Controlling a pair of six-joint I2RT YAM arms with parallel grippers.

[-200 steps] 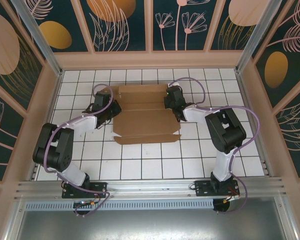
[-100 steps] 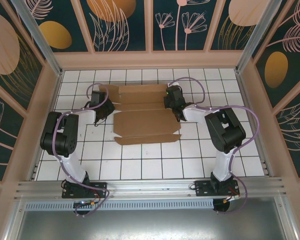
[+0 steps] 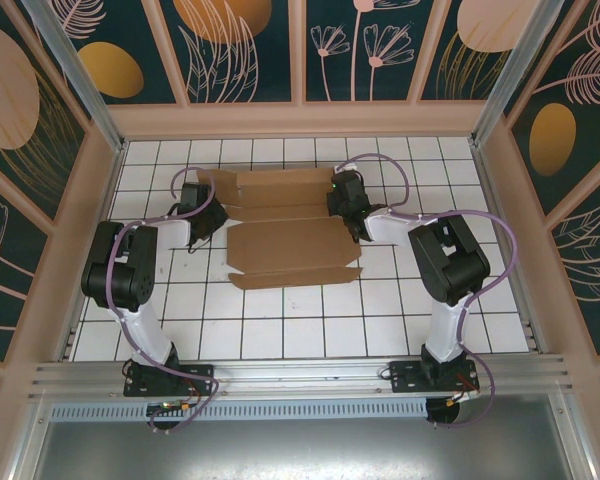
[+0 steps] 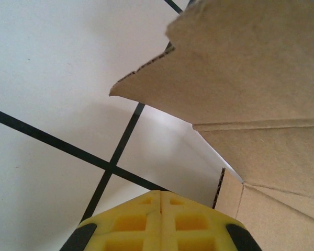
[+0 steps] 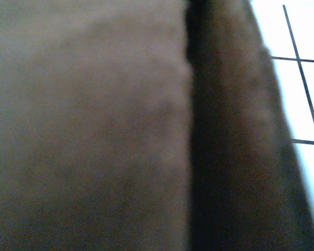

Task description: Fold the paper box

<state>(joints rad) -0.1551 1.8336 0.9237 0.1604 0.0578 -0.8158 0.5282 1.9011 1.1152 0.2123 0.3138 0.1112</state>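
The paper box [image 3: 290, 240] is a brown cardboard sheet with flaps and creases, lying mostly flat on the white tiled floor [image 3: 280, 320] in the far middle. My left gripper [image 3: 206, 218] sits low at the sheet's far-left edge. In the left wrist view its yellow fingertips [image 4: 161, 196] are pressed together with nothing between them, just short of a raised cardboard flap [image 4: 251, 68]. My right gripper [image 3: 338, 205] is down at the box's far-right edge, shut. The right wrist view has dark, blurred cardboard [image 5: 83, 125] right against the lens, so I cannot tell whether that gripper holds it.
Beige walls [image 3: 300, 118] and painted panels enclose the tiled floor on three sides. An aluminium rail [image 3: 300, 375] carrying both arm bases runs along the near edge. Purple cables [image 3: 500, 260] loop off both arms.
The left arm has moved down and its gripper has shifted slightly left at the box's far-left edge. The right arm and the box have stayed put.
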